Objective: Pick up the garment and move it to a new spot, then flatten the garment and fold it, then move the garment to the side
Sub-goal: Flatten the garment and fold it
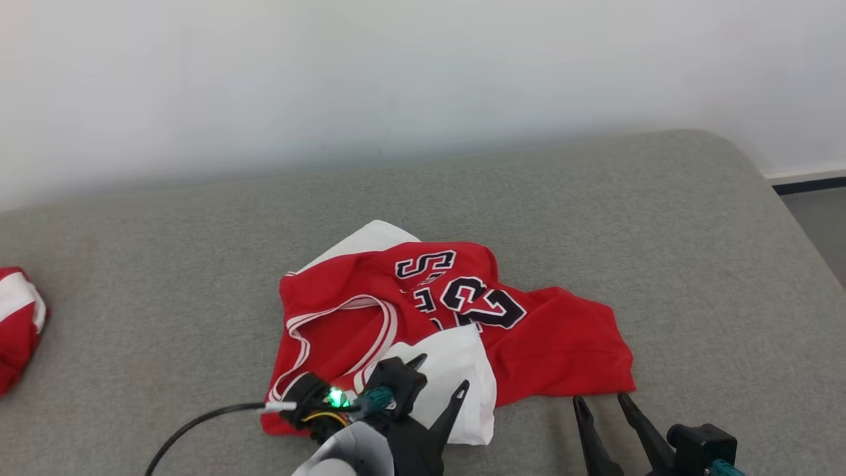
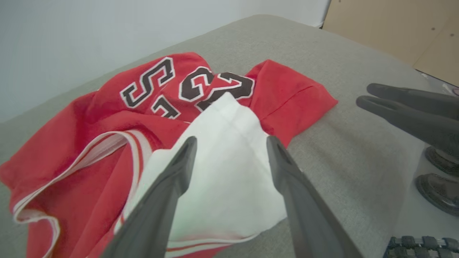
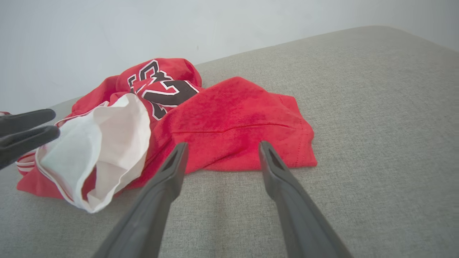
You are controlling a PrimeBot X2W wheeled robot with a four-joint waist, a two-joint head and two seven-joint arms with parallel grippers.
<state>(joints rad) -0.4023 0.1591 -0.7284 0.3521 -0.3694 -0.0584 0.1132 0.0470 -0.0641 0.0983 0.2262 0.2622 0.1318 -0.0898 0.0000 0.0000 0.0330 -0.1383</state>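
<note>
Big grey cushion [image 1: 198, 231] fills the stage, and the jersey [image 1: 555, 344] sits about mid-cushion, nearer the front edge, bunched in a loose heap: red side up, white lining flipped out at the near corner. By the look of it this is its drop spot, waiting to be flattened. Nothing is spread yet, and folds lie over folds.

Left gripper [image 1: 441, 375] hangs right over that white flap with its fingers spread wide and nothing between them. It looks well placed to pinch the flap and pull it flat, if I'm reading it right. Right gripper [image 1: 600, 398] waits just off the red hem, over bare cushion, equally wide and equally empty. It seems lined up for the other corner.

Now the tricky bits. The black lettering is creased over itself, so I get an S and some digits but no full word. The left wrist and its cable [image 1: 198, 420] cover the jersey's near-left edge. Whether those left fingertips actually brush the white cloth, I can't tell. A second red-and-white cloth [image 1: 16, 317] is cut off by the frame at far left, so I can't tell what it is.
</note>
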